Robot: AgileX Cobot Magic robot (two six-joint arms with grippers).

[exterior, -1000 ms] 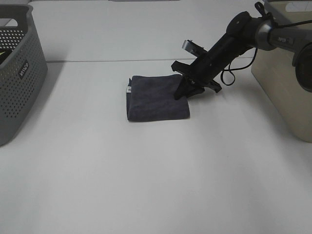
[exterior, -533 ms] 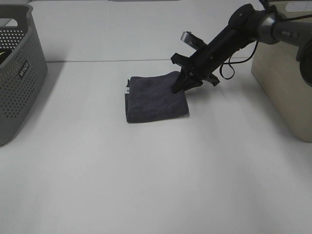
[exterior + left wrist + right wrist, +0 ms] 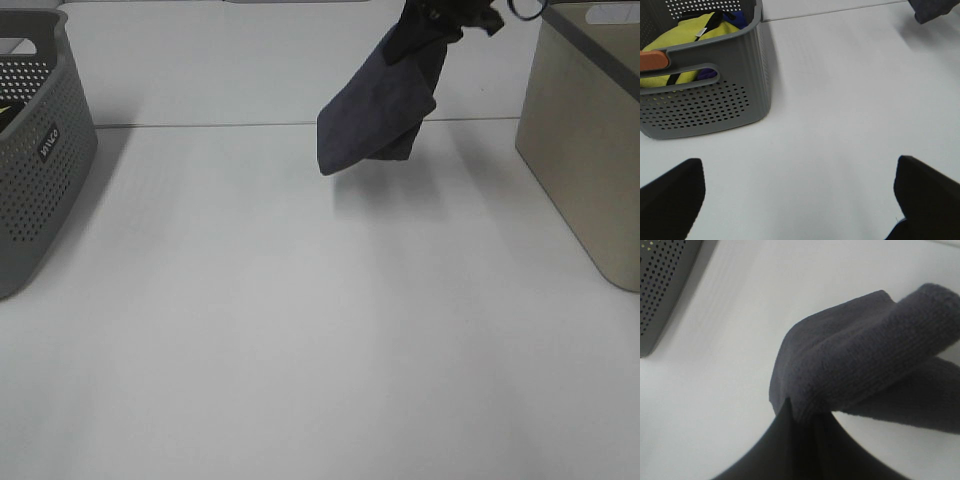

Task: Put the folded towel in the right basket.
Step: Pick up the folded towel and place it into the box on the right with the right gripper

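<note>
The folded dark grey towel (image 3: 375, 110) hangs in the air above the far middle of the white table, held by its top edge. My right gripper (image 3: 430, 22) is shut on the towel at the top edge of the exterior view, left of the beige right basket (image 3: 585, 150). In the right wrist view the towel (image 3: 865, 370) fills the middle and right of the frame, pinched between the dark fingers (image 3: 785, 440). My left gripper (image 3: 797, 195) is open and empty, its fingers (image 3: 670, 192) low over the table near the grey basket. A corner of the towel (image 3: 935, 9) shows far off in the left wrist view.
A grey perforated basket (image 3: 40, 150) stands at the left edge; the left wrist view shows this basket (image 3: 715, 95) holding yellow and blue cloth. The white table (image 3: 300, 330) spreads between the two baskets.
My right gripper has lifted the towel off the table and carried it up and toward the right basket. The towel now hangs instead of lying flat.
</note>
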